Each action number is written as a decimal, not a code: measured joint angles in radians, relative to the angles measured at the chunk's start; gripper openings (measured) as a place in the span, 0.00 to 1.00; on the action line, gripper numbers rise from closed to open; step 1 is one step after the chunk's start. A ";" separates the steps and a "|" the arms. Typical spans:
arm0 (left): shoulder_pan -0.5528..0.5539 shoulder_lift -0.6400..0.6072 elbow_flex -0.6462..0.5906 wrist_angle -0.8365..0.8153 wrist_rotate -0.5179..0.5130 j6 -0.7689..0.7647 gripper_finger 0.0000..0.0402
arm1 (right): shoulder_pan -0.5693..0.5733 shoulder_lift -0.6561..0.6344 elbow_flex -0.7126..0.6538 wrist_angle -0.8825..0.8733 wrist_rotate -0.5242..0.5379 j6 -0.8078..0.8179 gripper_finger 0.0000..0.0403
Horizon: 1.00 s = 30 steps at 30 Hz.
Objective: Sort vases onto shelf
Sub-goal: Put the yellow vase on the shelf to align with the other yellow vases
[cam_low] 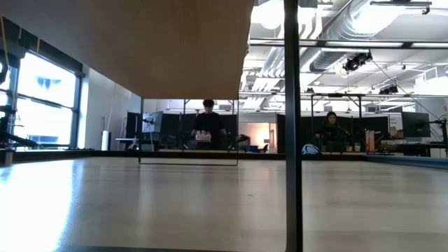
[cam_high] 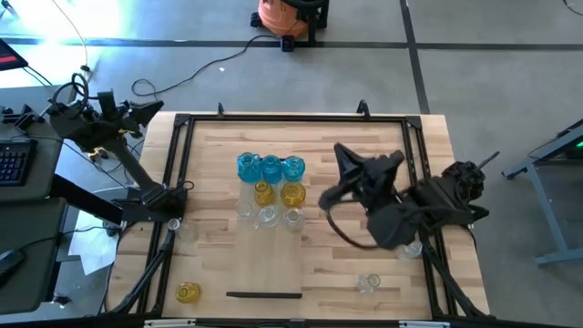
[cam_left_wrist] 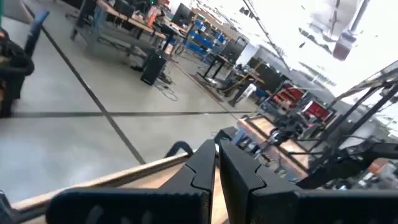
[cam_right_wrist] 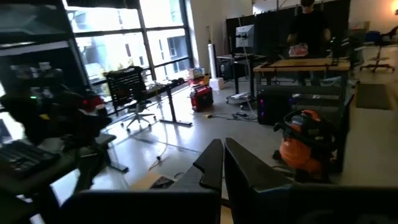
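Note:
Several small glass vases stand in a cluster on the pale shelf (cam_high: 264, 260) at the table's middle: three blue (cam_high: 271, 168) in the far row, two yellow (cam_high: 292, 194) in front of them, clear ones (cam_high: 268, 216) nearest. A lone yellow vase (cam_high: 188, 292) sits at the near left, and a clear vase (cam_high: 368, 283) at the near right. My right gripper (cam_high: 339, 150) (cam_right_wrist: 222, 158) hovers shut to the right of the cluster, pointing level toward the far side. My left gripper (cam_high: 157, 111) (cam_left_wrist: 216, 158) is shut above the table's far left corner.
A black frame (cam_high: 291, 117) runs around the table's edges. An orange shop vacuum (cam_high: 284, 16) stands on the floor beyond the far edge. A clear vase (cam_high: 412, 248) sits under the right arm. In the low view a dark upright bar (cam_low: 292, 140) crosses the picture.

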 joint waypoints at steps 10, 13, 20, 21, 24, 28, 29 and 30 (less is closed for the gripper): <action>0.001 0.000 0.000 -0.005 0.043 0.229 0.03 | 0.073 0.032 0.000 -0.005 0.012 0.164 0.00; 0.001 0.000 0.000 -0.006 0.129 0.242 0.03 | 0.069 0.041 0.000 -0.004 0.015 0.174 0.00; 0.001 0.000 0.000 -0.006 0.200 0.303 0.03 | 0.048 0.076 0.000 -0.003 0.016 0.255 0.00; 0.001 0.000 0.000 -0.006 0.201 0.308 0.03 | 0.046 0.080 0.000 -0.003 0.016 0.258 0.00; 0.001 0.000 0.000 -0.006 0.197 0.353 0.03 | 0.041 0.094 0.000 -0.003 0.015 0.280 0.00; 0.000 0.000 0.000 -0.006 0.167 0.400 0.03 | 0.038 0.096 0.000 -0.003 0.016 0.306 0.00; 0.000 0.000 0.000 -0.006 0.165 0.409 0.03 | 0.038 0.096 0.000 -0.003 0.016 0.307 0.00; 0.000 0.000 0.000 -0.006 0.165 0.422 0.03 | 0.038 0.096 0.000 -0.003 0.016 0.306 0.00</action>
